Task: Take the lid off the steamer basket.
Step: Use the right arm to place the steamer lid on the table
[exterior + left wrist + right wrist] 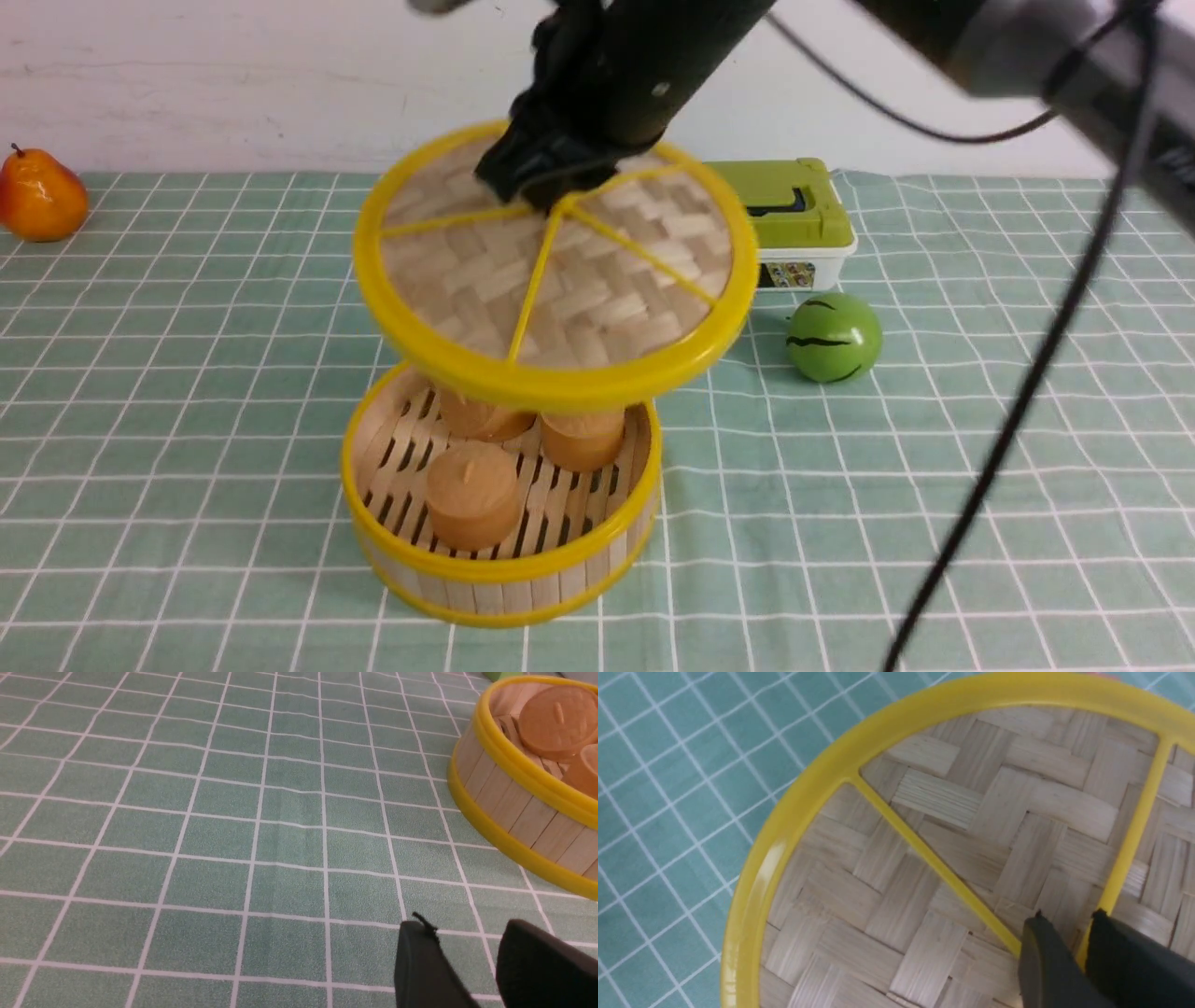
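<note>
The lid (560,280), woven pale bamboo with a yellow rim and spokes, hangs tilted in the air above the steamer basket (504,574). My right gripper (541,191) is shut on the lid's central knob; the right wrist view shows its fingers (1069,919) clamped where the spokes meet on the lid (924,858). The basket stands open on the cloth with three brown buns (473,490) inside. My left gripper (467,933) is out of the front view. It is low over the cloth beside the basket (514,807), jaws apart and empty.
A white box with a green lid (794,219) stands at the back right, with a green striped ball (834,336) in front of it. An orange pear (39,196) lies at the far back left. A black cable (1027,392) hangs on the right.
</note>
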`<state>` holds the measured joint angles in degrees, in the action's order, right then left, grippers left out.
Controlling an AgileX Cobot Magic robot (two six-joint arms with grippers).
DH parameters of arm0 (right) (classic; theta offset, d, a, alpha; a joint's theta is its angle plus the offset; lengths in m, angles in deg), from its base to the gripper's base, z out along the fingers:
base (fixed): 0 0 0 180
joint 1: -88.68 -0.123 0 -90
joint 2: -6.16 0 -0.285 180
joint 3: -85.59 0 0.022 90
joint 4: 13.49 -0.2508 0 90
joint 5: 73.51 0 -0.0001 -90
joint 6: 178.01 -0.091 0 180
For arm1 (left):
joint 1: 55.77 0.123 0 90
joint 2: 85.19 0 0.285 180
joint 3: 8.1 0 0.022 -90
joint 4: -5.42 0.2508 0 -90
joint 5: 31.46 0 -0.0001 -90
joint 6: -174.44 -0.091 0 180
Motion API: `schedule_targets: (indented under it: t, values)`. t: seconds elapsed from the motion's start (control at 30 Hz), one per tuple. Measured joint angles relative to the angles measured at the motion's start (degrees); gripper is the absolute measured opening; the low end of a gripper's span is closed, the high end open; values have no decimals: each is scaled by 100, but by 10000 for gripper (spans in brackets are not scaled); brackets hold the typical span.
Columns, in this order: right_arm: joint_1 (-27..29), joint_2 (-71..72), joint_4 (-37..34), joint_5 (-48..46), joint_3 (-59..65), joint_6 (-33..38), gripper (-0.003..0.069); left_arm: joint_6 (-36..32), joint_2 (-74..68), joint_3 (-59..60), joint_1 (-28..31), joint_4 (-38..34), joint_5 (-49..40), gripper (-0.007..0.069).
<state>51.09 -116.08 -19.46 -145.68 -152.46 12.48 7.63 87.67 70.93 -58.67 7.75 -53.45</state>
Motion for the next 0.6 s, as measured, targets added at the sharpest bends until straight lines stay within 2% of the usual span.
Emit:
schedule_targets:
  t: [0.13, 0.3, 0.33, 0.4, 0.5, 0.6]
  values:
    - [325, 617, 47, 8, 507, -80, 89, 0, 0, 0, 0, 0, 0, 239]
    - [1097, 1890, 145, 20, 2658, -82, 89, 0, 0, 0, 0, 0, 0, 239]
    - [1097, 1929, 145, 26, 2756, -82, 89, 0, 0, 0, 0, 0, 0, 239]
    - [1476, 2362, 168, 366, 4040, -100, 89, 0, 0, 0, 0, 0, 0, 239]
    - [1710, 2551, 161, 971, 5030, -106, 89, 0, 0, 0, 0, 0, 0, 239]
    - [1894, 2526, 17, 2156, 6291, -106, 88, 0, 0, 0, 0, 0, 0, 239]
